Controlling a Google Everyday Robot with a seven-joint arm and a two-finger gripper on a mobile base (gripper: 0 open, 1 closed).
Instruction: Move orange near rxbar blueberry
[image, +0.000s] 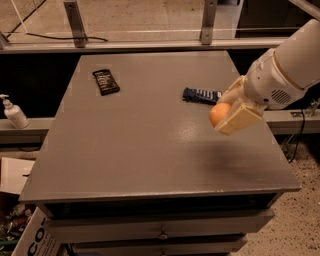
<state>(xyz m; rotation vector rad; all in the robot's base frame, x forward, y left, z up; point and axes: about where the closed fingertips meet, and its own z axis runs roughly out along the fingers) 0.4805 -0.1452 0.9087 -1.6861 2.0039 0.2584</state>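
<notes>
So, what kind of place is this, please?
Probably a lab or workshop, not a home: a plain grey table with drawers, a speckled floor and a pump bottle beside it. The end effector holds the orange above the table, near the blue bar.

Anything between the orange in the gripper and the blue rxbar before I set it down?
No. In the camera view, only bare grey tabletop separates the orange, held in the gripper, from the rxbar blueberry.

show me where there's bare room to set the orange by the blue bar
Bare tabletop runs across the whole front half, and between the black bar and the blue bar. Crowded only at the right edge, where the gripper holds the orange by the blue bar's right end.
</notes>
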